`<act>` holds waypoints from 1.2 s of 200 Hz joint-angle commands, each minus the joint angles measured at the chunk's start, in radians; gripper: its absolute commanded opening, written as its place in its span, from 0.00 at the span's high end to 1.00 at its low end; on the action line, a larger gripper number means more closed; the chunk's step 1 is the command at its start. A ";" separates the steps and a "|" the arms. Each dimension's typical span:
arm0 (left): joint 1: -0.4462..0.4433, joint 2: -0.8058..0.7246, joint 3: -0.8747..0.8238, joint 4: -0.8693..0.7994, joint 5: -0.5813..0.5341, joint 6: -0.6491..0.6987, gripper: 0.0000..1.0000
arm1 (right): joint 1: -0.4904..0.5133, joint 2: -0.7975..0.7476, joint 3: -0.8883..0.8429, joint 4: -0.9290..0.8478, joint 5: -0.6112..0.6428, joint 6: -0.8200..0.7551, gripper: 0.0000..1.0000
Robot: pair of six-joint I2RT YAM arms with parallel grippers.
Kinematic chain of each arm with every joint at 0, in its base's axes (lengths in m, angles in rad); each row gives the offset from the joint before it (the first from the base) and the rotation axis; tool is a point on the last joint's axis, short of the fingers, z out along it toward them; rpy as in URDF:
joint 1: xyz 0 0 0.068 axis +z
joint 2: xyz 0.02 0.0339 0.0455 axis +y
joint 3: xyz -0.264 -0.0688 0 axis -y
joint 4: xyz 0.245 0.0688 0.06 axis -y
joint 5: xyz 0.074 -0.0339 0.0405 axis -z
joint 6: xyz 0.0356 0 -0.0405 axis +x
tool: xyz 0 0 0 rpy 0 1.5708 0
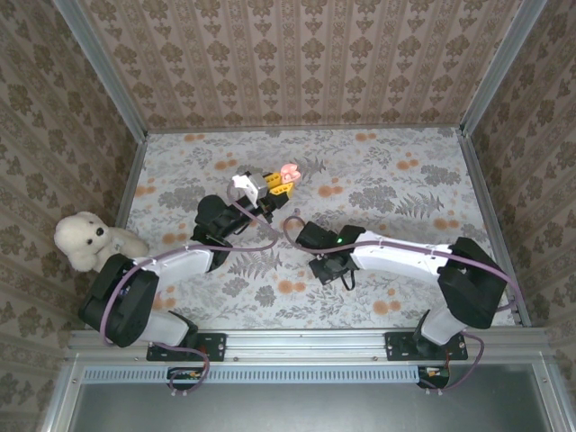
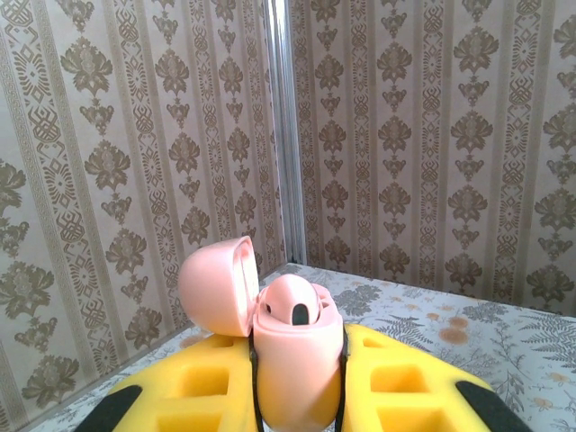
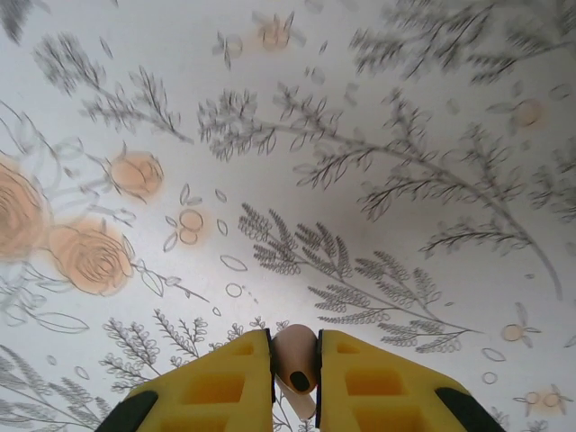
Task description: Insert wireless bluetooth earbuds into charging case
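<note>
Currently the left tool (image 2: pixel 297 400) is clamped on the pink charging case (image 2: pixel 295 346), held upright with its lid open; the right tool (image 3: pixel 295 382) grips a pink earbud (image 3: pixel 294 351) between yellow fingers (image 3: pixel 225 382), just above the floral surface (image 3: pixel 378 108), apart from the case

From my seat I can read no text, label, brand, number or sign anywhere in these views.
</note>
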 commanded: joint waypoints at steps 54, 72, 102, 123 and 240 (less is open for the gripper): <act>0.014 -0.046 -0.005 -0.017 -0.009 0.009 1.00 | -0.089 -0.133 0.042 0.023 -0.058 0.019 0.83; 0.014 -0.050 -0.006 -0.021 -0.011 0.012 1.00 | -0.099 -0.138 0.028 0.031 -0.057 0.022 0.83; 0.014 -0.056 -0.008 -0.029 -0.011 0.016 1.00 | -0.118 -0.153 0.000 0.061 -0.064 0.034 0.84; 0.014 -0.057 -0.008 -0.029 -0.012 0.016 1.00 | -0.135 -0.202 -0.010 0.095 -0.075 0.042 0.84; 0.016 -0.055 0.006 -0.041 -0.005 0.016 1.00 | -0.254 -0.381 0.116 0.282 -0.189 0.016 0.82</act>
